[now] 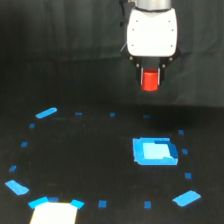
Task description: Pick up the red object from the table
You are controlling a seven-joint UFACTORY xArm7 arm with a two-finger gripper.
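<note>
One red object [149,81], one tool [149,75]

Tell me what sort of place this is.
Probably a robotics lab test bench: a black table marked with small blue tape marks and one blue square patch, a dark backdrop, and a white tool holding the red object.

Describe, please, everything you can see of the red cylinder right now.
The red cylinder is short, solid-looking and red-orange, with a smooth, slightly glossy side. It stands upright, held between the dark fingers of the hand, below its white body and narrower than it. It hangs clear of the black table, above the large blue patch. Its top shows between the fingers.
</note>
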